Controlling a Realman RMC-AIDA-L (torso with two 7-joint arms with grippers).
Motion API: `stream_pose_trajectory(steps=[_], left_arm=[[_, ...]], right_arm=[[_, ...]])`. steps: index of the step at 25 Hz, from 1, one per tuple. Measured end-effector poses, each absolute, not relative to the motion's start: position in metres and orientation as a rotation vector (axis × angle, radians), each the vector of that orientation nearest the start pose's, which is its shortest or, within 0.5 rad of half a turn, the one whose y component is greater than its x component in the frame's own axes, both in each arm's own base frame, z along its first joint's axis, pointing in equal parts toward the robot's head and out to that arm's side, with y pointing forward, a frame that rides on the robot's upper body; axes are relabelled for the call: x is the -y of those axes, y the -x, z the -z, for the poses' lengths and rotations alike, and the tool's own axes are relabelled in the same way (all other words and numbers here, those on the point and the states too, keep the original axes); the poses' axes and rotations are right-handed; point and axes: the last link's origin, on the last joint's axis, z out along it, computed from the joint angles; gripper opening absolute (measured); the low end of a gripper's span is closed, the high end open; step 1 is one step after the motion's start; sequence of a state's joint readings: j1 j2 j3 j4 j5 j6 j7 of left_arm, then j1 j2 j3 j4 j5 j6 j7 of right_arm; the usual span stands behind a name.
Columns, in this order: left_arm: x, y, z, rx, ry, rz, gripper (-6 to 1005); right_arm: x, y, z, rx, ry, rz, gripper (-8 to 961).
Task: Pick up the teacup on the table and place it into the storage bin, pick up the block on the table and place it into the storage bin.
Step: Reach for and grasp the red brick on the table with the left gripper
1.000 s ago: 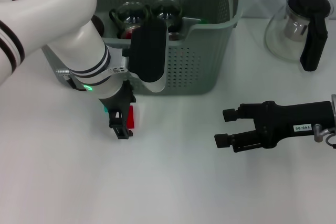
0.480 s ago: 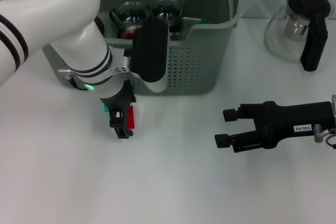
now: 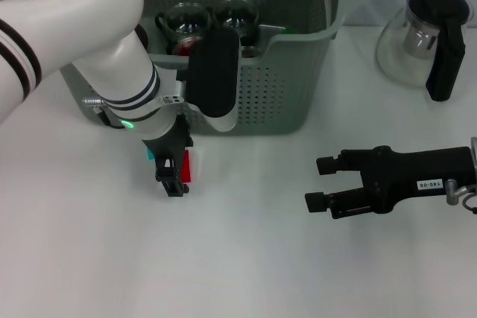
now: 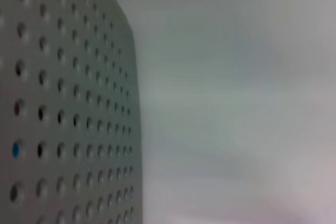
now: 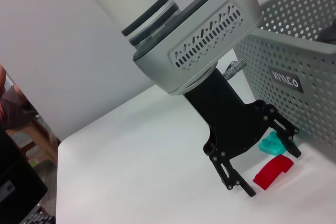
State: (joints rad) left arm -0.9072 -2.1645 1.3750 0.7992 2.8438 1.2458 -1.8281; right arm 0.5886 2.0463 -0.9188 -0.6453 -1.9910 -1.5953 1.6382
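Left gripper (image 3: 173, 182) down at the table just in front of the storage bin, black fingers spread and straddling the red arched plastic block (image 5: 272, 171); block lies flat between the fingers, long axis roughly in line with them, a teal block (image 5: 272, 144) just beside it on the bin side; grey-green perforated plastic storage bin (image 3: 291, 87) stands directly behind, already holding glass teacups (image 3: 184, 21); right gripper (image 3: 322, 182) hangs open, well apart to the right; left arm clearly nearer.

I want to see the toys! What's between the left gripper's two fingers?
The red block lies on the table between the left gripper's open fingers, clearest in the right wrist view.
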Motion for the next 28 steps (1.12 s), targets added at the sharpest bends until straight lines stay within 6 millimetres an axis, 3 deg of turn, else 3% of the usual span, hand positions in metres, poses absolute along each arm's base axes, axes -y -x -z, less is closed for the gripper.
stream_pose_trajectory(steps=[16, 28], left_arm=[[-0.3966, 0.1813, 0.0722, -0.171, 2.803, -0.959, 638], [-0.3958, 0.1816, 0.0711, -0.174, 2.803, -0.974, 621]], right_arm=[[-0.3274, -0.2379, 0.0195, -0.839, 2.959, -0.576, 946], [-0.3277, -0.2380, 0.0191, -0.840, 2.955, -0.579, 946]])
